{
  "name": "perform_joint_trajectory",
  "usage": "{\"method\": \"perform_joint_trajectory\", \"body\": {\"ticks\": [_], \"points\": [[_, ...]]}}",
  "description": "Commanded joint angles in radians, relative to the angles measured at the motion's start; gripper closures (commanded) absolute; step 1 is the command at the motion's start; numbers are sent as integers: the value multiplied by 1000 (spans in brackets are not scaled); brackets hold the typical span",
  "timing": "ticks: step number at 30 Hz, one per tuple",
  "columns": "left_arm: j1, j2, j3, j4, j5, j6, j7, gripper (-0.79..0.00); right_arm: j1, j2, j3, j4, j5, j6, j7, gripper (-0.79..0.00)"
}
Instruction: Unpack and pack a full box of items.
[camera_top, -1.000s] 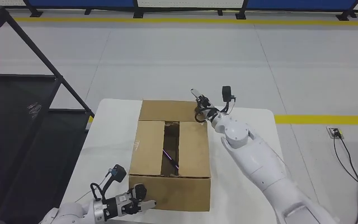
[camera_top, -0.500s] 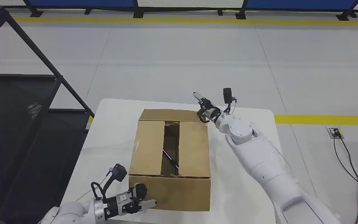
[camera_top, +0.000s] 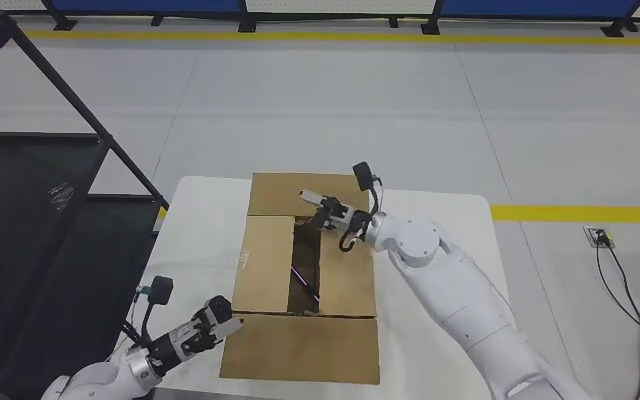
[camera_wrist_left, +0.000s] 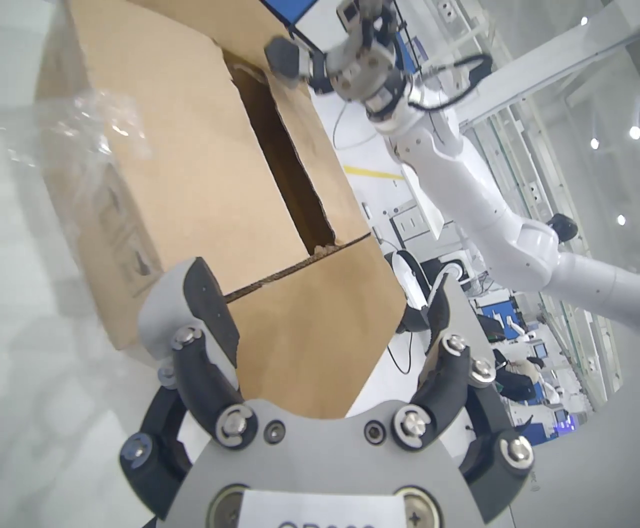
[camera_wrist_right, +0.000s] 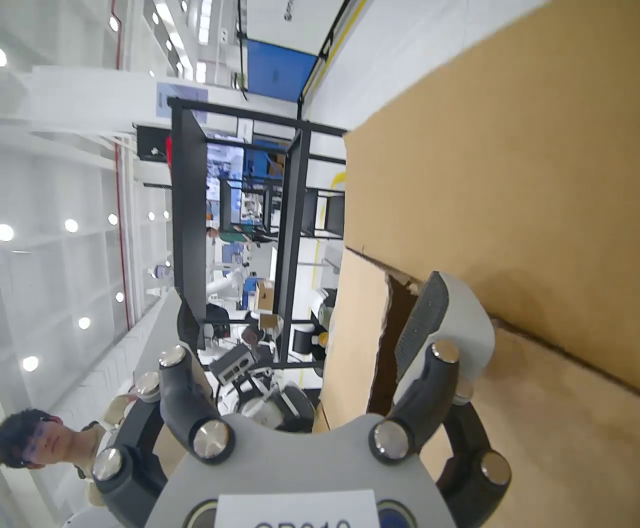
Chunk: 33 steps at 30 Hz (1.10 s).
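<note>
A brown cardboard box (camera_top: 265, 265) stands in the middle of the white table. Its two long flaps lie almost closed, and a dark gap (camera_top: 307, 262) between them shows a thin purple item (camera_top: 303, 278) inside. The far flap (camera_top: 300, 190) and the near flap (camera_top: 300, 350) are folded outward. My left gripper (camera_top: 222, 318) is at the box's near-left corner, open, with the near flap's (camera_wrist_left: 310, 340) edge lying between its fingers (camera_wrist_left: 210, 300). My right gripper (camera_top: 318, 205) hovers open over the far end of the gap, one finger (camera_wrist_right: 435, 320) just above the flap.
A black metal rack (camera_top: 60, 190) stands off the table's left side. Bare table (camera_top: 440, 300) runs along the box's right side, under my right arm. Crinkled clear film (camera_wrist_left: 100, 115) clings to the box's side wall.
My right gripper swung from the box's far-right corner leftward to over the gap. My left gripper moved left and up from the box's front to its near-left corner, and the near flap spread outward.
</note>
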Motion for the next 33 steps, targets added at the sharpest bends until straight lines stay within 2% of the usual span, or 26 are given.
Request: {"method": "perform_joint_trajectory", "body": {"ticks": [1, 6, 15, 33], "points": [[11, 1, -17, 4, 12, 1, 18, -785, -15, 1, -10, -36, -23, 26, 21, -785], [36, 0, -33, 1, 73, 4, 72, -785, -37, -6, -38, -78, -61, 75, 41, -785], [67, -5, -22, -15, 129, 15, 147, -785, -25, -38, -80, -24, -28, 85, 74, -785], [80, -12, 45, -87, 367, 137, 211, -785, 23, -102, -39, 71, 265, 12, 172, -785]]}}
